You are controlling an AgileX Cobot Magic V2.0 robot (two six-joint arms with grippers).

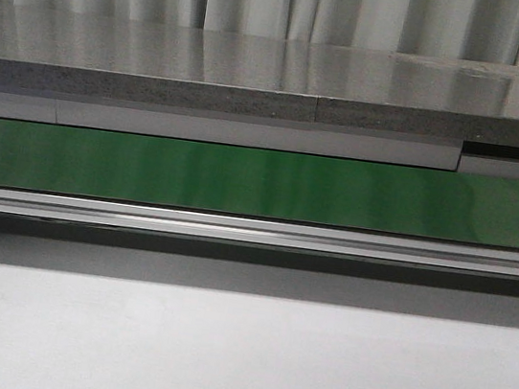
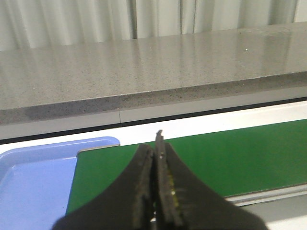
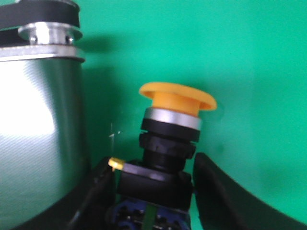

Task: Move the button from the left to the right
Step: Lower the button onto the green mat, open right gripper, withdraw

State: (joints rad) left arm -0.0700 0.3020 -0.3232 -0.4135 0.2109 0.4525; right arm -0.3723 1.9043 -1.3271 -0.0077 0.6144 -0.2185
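In the front view neither arm nor the button shows; a green belt (image 1: pixel 261 183) runs across the middle, a metal rail (image 1: pixel 254 230) along its near edge, a grey ledge (image 1: pixel 256 78) behind, and a pale surface (image 1: pixel 237 356) in front. In the left wrist view the left gripper (image 2: pixel 157 158) has its fingers (image 2: pixel 144 182) pressed together on nothing, hanging over the belt's end, with a blue tray (image 2: pixel 33 177) at about 8 o'clock from the tips and the grey ledge at 12. In the right wrist view the button (image 3: pixel 170 139) sits between the right gripper (image 3: pixel 153 191) fingers (image 3: pixel 225 191): its black body lies in the gap, the yellow cap pointing toward 12 o'clock and tilted slightly, with green belt behind it and a shiny metal flask (image 3: pixel 41 124) at 9 o'clock. The fingers flank the body closely, but I cannot tell whether they are pinching it or merely bracketing it. The likely trouble: the grip lies low on the body, so the top-heavy cap could pivot or slip out during carrying; the flask is near enough that a sideways swing might knock the button against it.
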